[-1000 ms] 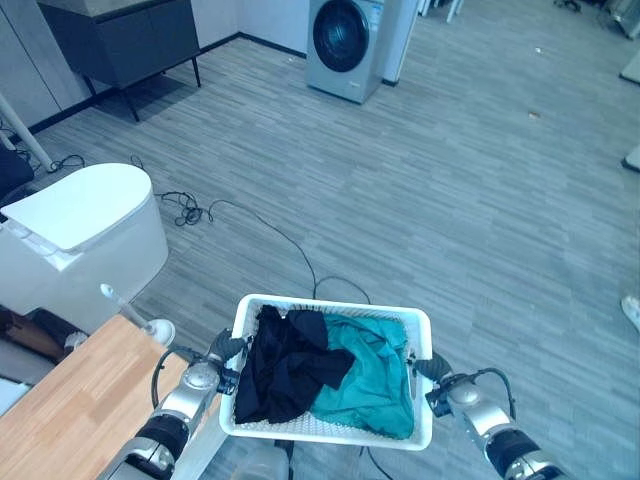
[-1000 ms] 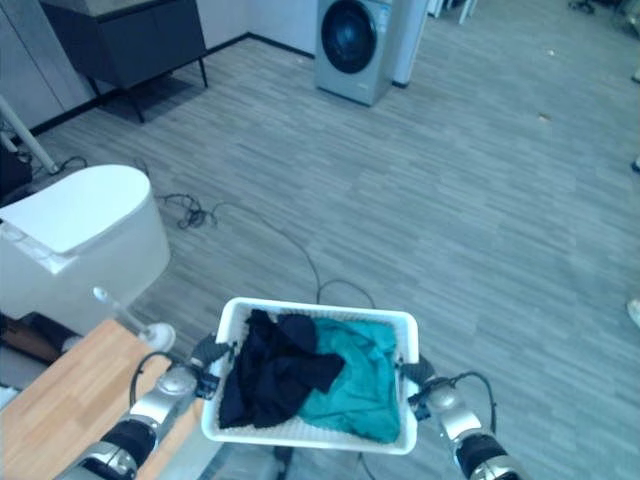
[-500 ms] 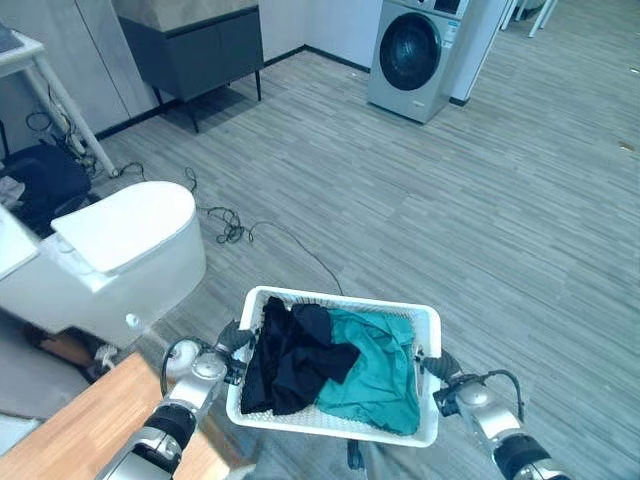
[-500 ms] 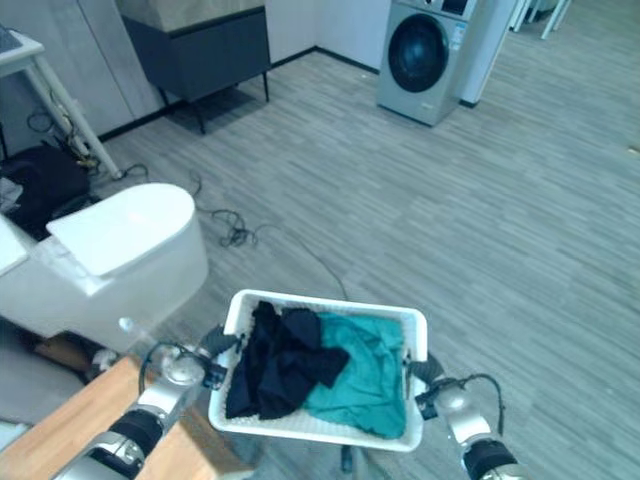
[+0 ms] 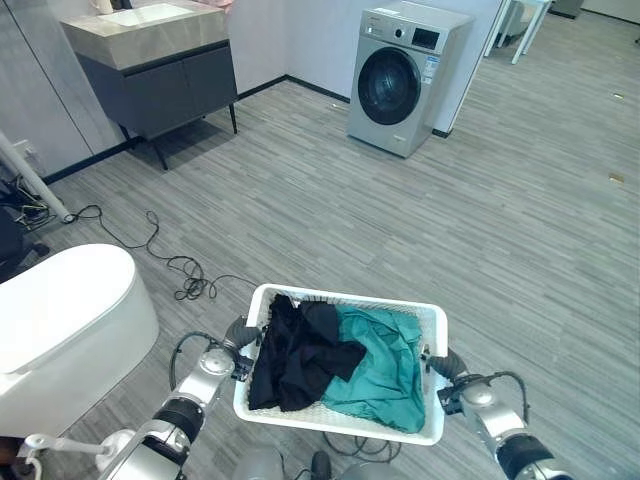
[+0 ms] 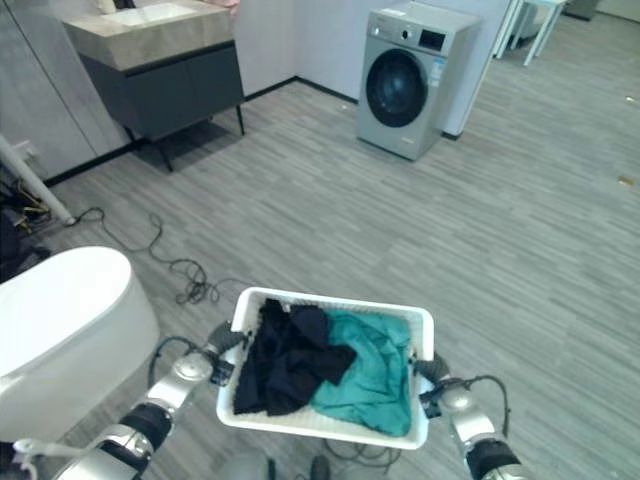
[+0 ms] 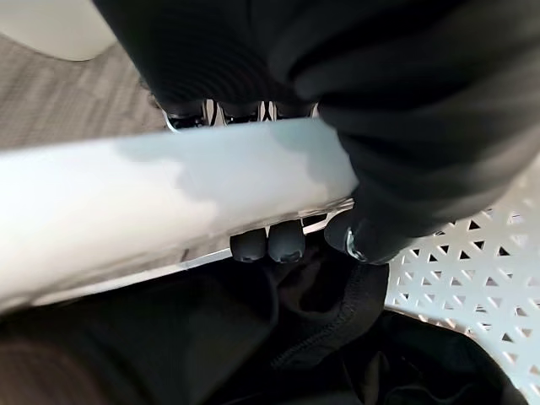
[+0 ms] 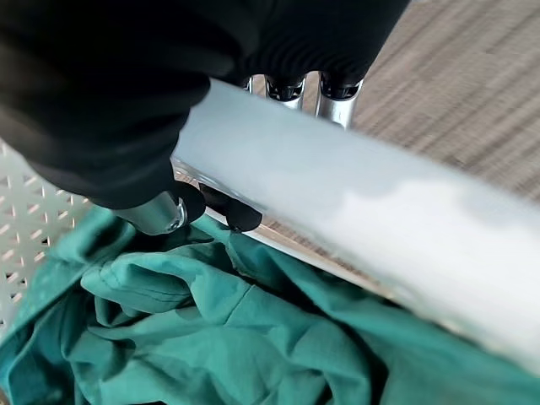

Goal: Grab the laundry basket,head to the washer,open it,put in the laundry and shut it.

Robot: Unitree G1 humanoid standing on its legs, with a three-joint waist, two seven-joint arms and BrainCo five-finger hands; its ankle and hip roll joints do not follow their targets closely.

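Both robot hands, left robot hand (image 5: pixel 243 334) and right robot hand (image 5: pixel 447 366), clamped on laundry basket (image 5: pixel 341 425) rims.

Grey wood-plank floor (image 5: pixel 520 200) across whole room. Dark vanity cabinet (image 5: pixel 160 85) on thin legs against far wall, pale countertop with sink (image 5: pixel 150 14) on top. White rounded toilet (image 5: pixel 60 330) at near left. Black cords (image 5: pixel 185 275) tangled on floor beside it. White table legs (image 5: pixel 520 20) at far right.
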